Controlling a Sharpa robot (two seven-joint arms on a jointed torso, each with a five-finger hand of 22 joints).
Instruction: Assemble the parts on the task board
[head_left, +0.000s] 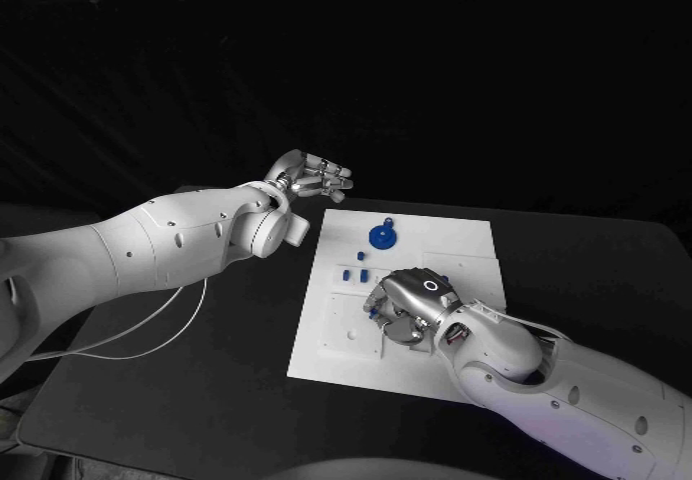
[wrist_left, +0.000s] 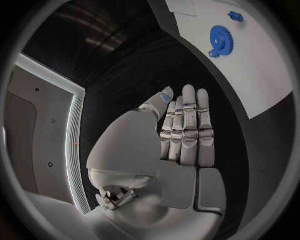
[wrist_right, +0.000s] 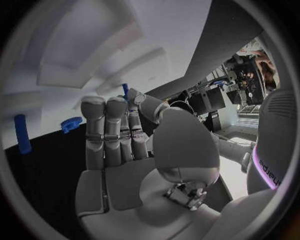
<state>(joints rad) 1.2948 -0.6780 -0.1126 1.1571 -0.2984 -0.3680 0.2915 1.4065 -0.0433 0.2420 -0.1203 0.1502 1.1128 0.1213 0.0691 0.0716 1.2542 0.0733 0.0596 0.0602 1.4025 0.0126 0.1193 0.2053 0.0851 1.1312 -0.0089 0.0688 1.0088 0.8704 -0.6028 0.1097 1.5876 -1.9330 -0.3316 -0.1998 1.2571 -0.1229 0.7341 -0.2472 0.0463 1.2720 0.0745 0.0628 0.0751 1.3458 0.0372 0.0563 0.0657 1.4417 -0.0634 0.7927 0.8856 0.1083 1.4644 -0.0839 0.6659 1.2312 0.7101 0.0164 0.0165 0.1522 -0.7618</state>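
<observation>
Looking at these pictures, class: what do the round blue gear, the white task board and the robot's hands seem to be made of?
Round blue gear: probably plastic; uniform matte blue, moulded teeth.
White task board: likely plastic or painted plate; flat, matte, with recessed slots.
Left hand and right hand: apparently metal; silver segments with a dull sheen.

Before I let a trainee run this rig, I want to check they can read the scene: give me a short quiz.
1. True or false: the left hand rests on the task board.
2. Which hand is over the task board? A) the left hand B) the right hand C) both
3. Fill in: the largest blue part on the board, near its far edge, is a ____.

Key:
1. False: it is over the black table, off the board's far left corner.
2. B
3. gear
</observation>
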